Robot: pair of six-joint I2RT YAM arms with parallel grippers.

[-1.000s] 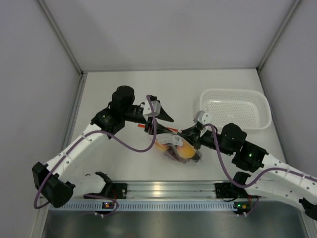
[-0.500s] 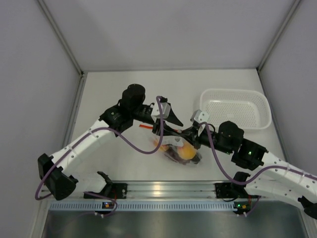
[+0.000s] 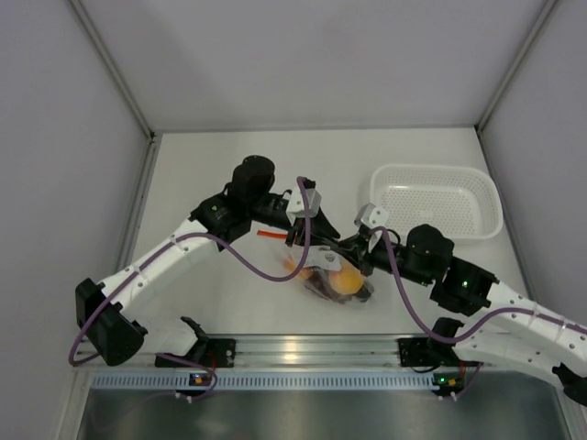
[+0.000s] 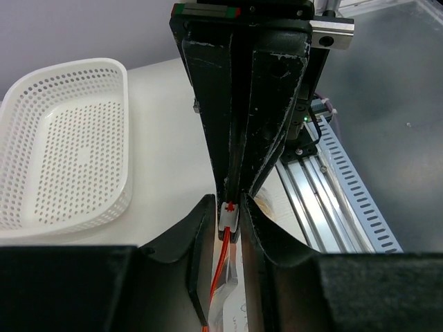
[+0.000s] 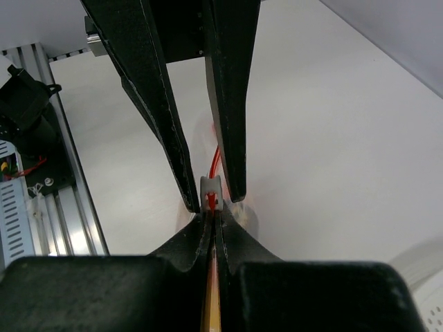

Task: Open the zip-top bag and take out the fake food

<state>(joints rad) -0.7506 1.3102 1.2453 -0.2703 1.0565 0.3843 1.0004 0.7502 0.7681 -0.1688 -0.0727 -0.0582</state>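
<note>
The zip-top bag (image 3: 359,291) lies at table centre with fake food inside: an orange-yellow fruit (image 3: 345,279) and dark purple pieces (image 3: 318,283). Its red zip strip (image 3: 270,234) runs up-left. My right gripper (image 3: 343,249) is shut on the bag's zip edge, as the right wrist view (image 5: 211,218) shows. My left gripper (image 3: 310,231) faces it. Its jaws stand narrowly open on either side of the white slider (image 4: 228,220), with a small gap showing in the right wrist view (image 5: 211,190). The red strip (image 4: 223,266) runs back between the left fingers.
A white perforated basket (image 3: 438,170) stands at the back right and also shows in the left wrist view (image 4: 121,76). An aluminium rail (image 3: 293,348) runs along the near table edge. Grey walls enclose the table.
My left arm has swung right and brought its gripper up to the right gripper, over the bag's zip end. The right gripper and the bag have stayed nearly still.
</note>
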